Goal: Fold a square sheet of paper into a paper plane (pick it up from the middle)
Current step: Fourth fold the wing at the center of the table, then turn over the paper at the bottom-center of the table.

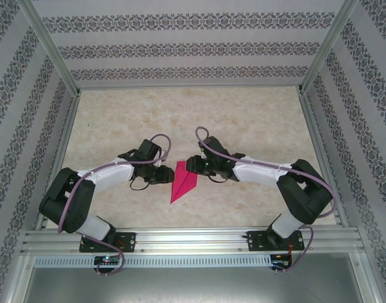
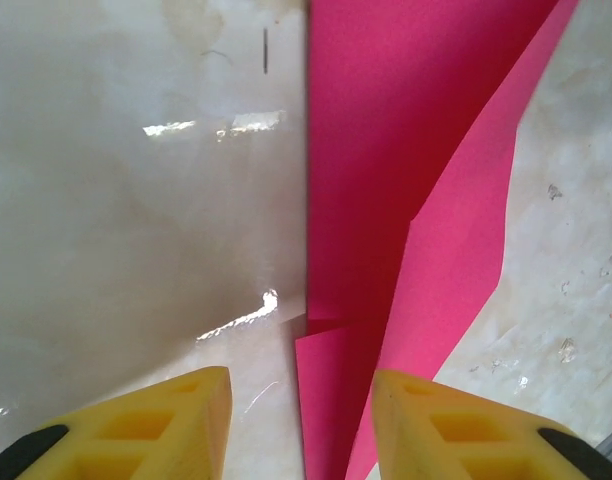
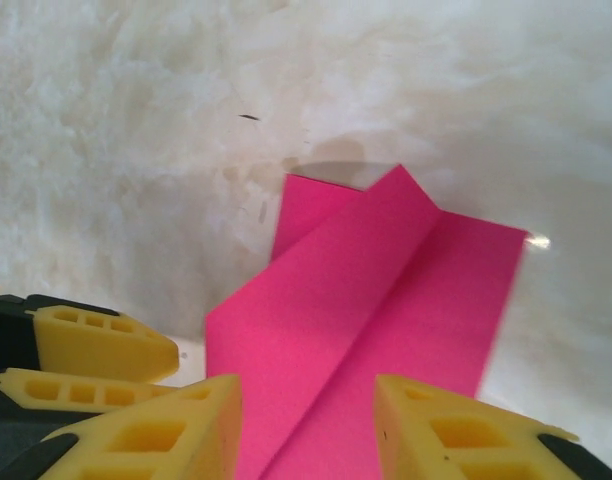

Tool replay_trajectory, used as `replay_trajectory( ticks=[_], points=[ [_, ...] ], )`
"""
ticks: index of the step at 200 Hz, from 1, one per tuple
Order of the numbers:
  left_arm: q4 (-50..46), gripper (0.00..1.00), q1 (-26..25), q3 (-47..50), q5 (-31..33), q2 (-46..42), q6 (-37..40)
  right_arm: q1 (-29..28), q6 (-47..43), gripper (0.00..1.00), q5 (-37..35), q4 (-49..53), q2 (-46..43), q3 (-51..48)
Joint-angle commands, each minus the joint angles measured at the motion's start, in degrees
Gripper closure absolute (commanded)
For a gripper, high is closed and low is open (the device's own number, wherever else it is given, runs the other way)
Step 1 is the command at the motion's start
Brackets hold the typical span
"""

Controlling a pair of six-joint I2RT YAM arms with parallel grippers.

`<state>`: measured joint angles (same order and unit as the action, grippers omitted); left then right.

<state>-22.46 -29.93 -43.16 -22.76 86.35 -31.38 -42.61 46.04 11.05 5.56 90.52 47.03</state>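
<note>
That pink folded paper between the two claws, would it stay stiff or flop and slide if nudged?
The pink folded paper looks thin, so it is probably very light and would bend if lifted by one end. Its centre crease may stiffen it slightly lengthwise. The table shines with reflections, so a push would likely slide it.

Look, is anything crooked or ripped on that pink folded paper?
Not ripped. The magenta-pink folded paper sheet lies on the marbled beige table, but its layers look uneven: one flap's corner pokes past the straight edge.
</note>
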Motion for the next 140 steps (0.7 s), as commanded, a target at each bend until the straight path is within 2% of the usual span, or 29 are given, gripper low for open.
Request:
replay_trajectory(
  ticks=[1,47,82,140],
  points=[
    [-3.05,0.56,-2.01,-2.82,2.33,0.93,2.73,0.42,4.59,0.59,-4.62,0.65,-2.79,-4.26],
    [-5.68,0.56,-4.75,-5.44,7.32,3.28,3.46,0.24,10.67,0.50,-6.49,-3.31,-8.66,-10.78],
    [-6.16,0.57,-5.92,-6.84,8.09,5.28,3.47,-0.76,12.38,0.49,-6.96,-3.55,-8.34,-11.77],
    [-6.52,0.57,-6.45,-7.93,9.37,6.97,3.48,-1.46,17.10,0.46,-4.05,-11.01,-5.68,-14.83]
  ],
)
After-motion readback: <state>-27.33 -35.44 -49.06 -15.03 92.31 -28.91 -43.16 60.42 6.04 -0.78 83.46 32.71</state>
